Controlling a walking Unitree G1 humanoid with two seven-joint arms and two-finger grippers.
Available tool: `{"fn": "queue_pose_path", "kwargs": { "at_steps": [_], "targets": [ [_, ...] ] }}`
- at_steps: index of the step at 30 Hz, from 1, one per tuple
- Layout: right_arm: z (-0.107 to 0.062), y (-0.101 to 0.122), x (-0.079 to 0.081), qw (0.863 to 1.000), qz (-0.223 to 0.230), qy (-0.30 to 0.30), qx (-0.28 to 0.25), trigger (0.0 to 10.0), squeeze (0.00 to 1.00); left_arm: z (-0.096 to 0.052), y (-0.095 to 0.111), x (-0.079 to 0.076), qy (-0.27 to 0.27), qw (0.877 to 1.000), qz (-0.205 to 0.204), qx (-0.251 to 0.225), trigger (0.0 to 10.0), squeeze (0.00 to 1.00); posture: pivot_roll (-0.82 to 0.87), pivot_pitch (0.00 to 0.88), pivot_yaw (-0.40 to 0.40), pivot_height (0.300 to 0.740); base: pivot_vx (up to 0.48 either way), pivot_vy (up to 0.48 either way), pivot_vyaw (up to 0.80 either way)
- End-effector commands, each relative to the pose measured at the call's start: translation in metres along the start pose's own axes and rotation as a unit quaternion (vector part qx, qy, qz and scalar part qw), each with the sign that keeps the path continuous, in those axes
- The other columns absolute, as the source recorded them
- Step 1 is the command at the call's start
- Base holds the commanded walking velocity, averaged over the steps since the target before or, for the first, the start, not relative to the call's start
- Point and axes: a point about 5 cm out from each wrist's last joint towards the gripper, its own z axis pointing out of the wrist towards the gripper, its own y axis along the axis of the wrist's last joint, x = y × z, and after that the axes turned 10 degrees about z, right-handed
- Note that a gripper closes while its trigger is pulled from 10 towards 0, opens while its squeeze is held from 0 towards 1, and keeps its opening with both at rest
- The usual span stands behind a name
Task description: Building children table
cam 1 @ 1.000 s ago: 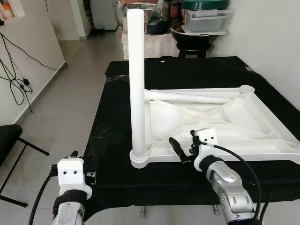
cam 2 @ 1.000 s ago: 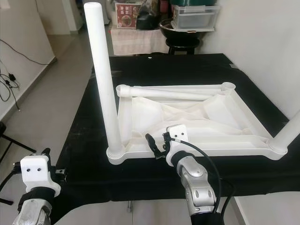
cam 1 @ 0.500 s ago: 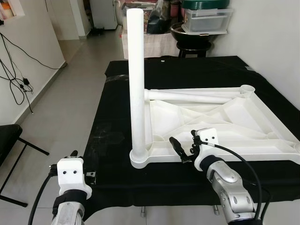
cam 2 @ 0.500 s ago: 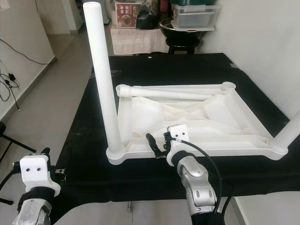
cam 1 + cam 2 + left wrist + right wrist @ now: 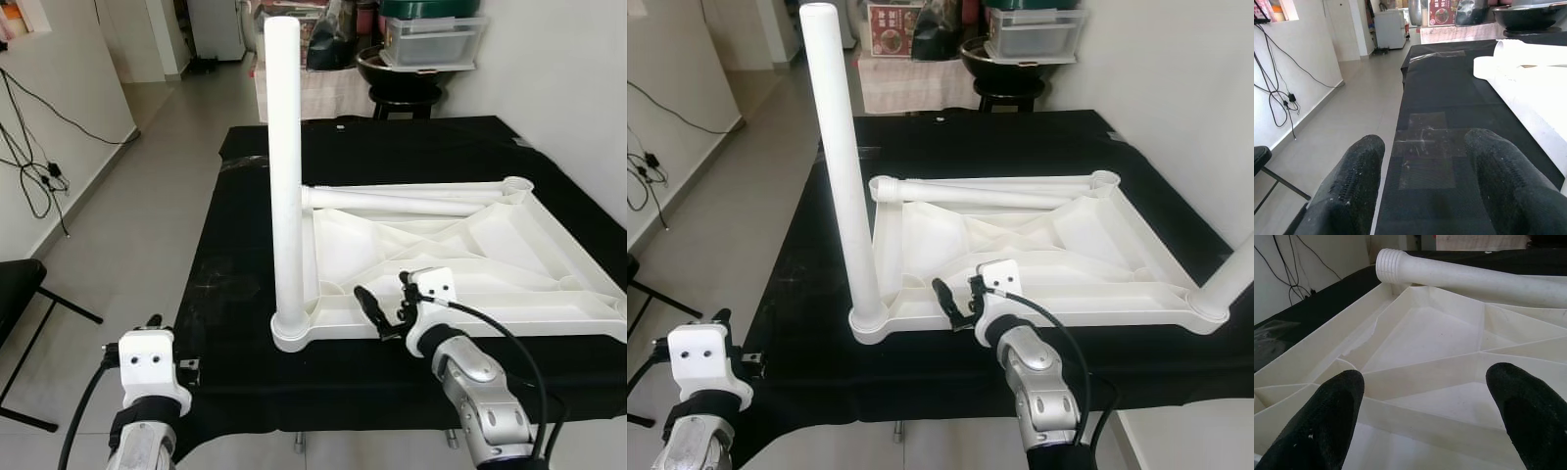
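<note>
One white tabletop (image 5: 470,264) lies upside down on the black cloth (image 5: 235,255), an upright leg (image 5: 286,176) screwed into its near corner and a loose leg (image 5: 1474,281) lying across its far edge. The right gripper (image 5: 377,315) hovers over the near rim, fingers (image 5: 1332,416) spread wide. The left gripper (image 5: 1425,196) hangs beside the cloth's edge, fingers also wide apart.

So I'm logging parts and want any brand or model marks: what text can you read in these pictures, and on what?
Tabletop and legs: no text.
Red box in the background: has printing, too small and blurred to read.
Nothing else carries readable text.
</note>
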Motion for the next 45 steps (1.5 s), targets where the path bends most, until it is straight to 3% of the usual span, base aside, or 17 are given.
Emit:
{"fn": "queue_pose_path", "kwargs": {
  "at_steps": [1, 10, 28, 33, 45],
  "targets": [
    [0.0020, 0.0064, 0.0038, 1.000, -0.002, 0.007, -0.007, 10.0, 0.00, 0.0003, 0.0008, 0.0038, 0.005, 1.000, 0.008, 0.001, 10.0, 0.00, -0.02, 0.052, 0.014, 0.740, 0.000, 0.000, 0.00],
    [0.0020, 0.0066, 0.0036, 1.000, -0.002, 0.007, -0.008, 10.0, 0.00, 0.0003, 0.0009, 0.0035, 0.005, 1.000, 0.007, 0.001, 10.0, 0.00, -0.02, 0.053, 0.015, 0.740, 0.000, 0.000, 0.00],
    [0.0019, 0.0043, 0.0043, 1.000, 0.002, 0.008, -0.002, 10.0, 0.00, -0.0006, 0.0006, 0.0036, 0.004, 1.000, 0.007, 0.000, 10.0, 0.00, -0.02, 0.044, 0.016, 0.740, 0.000, 0.000, -0.75],
    [0.0016, 0.0055, 0.0039, 1.000, 0.005, 0.009, -0.007, 10.0, 0.00, -0.0005, 0.0014, 0.0035, 0.004, 1.000, 0.008, -0.002, 10.0, 0.00, -0.02, 0.047, 0.017, 0.740, 0.000, 0.000, 0.00],
    [0.0019, 0.0071, 0.0044, 1.000, 0.006, 0.009, -0.011, 10.0, 0.00, 0.0004, 0.0012, 0.0020, 0.000, 1.000, 0.014, 0.004, 10.0, 0.00, -0.02, 0.050, 0.018, 0.740, 0.000, 0.454, 0.00]
  ]
}}
